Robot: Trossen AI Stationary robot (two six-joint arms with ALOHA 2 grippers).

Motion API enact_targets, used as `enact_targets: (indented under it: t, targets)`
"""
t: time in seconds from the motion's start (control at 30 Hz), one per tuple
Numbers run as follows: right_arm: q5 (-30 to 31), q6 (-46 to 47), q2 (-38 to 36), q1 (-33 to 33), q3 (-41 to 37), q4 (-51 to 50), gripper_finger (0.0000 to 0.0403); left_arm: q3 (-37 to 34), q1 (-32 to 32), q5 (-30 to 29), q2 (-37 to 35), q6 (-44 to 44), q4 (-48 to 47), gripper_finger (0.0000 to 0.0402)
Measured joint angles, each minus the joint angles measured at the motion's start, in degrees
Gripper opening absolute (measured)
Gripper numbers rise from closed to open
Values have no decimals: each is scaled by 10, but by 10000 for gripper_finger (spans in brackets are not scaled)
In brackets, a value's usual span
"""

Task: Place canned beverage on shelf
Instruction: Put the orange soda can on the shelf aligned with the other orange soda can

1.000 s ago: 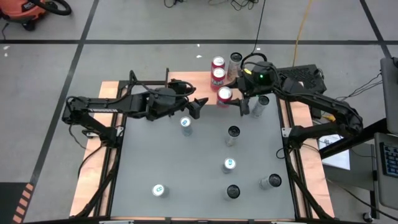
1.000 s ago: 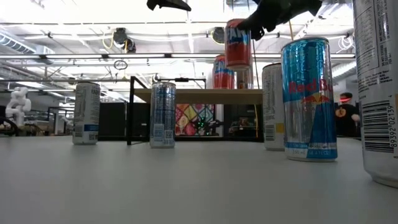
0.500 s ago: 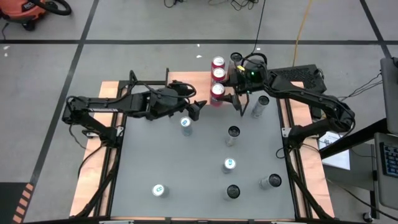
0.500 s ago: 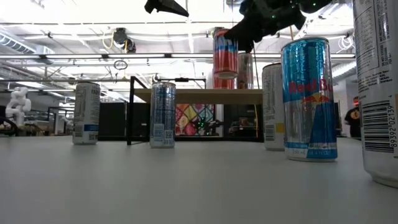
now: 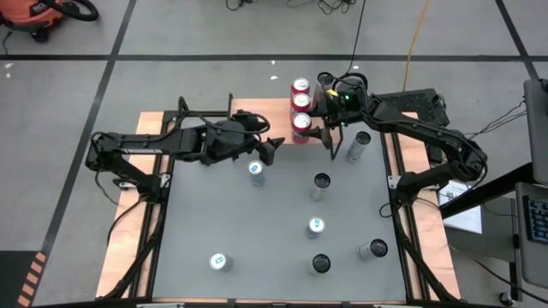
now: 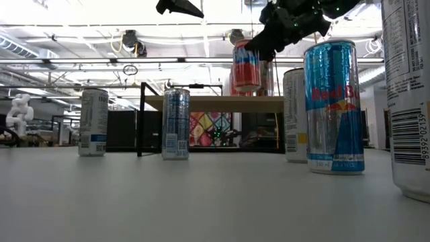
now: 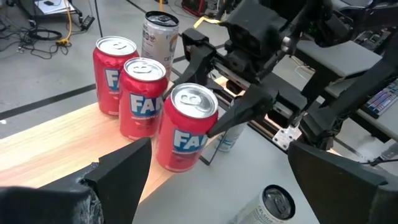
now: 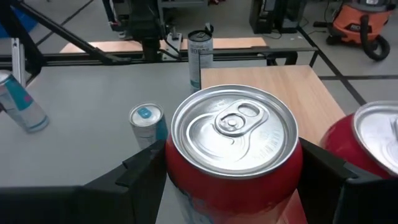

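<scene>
Carried back since a second ago, the red can (image 5: 300, 125) now sits low over the shelf (image 5: 265, 111), clamped in the right gripper (image 5: 326, 130). Level across the table, its base hangs just above the wooden top. From the left wrist, two matching cans (image 7: 143, 98) stand behind; the left gripper (image 5: 272, 149) fingers are spread apart.
</scene>
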Motion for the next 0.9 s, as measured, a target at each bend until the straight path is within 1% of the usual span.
enact_targets:
  t: [0.37,0.9]
  targets:
    - [-1,4,19,-2,0,-11,254,0,14,0,0,0,1,380]
    - [1,14,18,-3,1,-22,254,0,14,1,0,0,2,380]
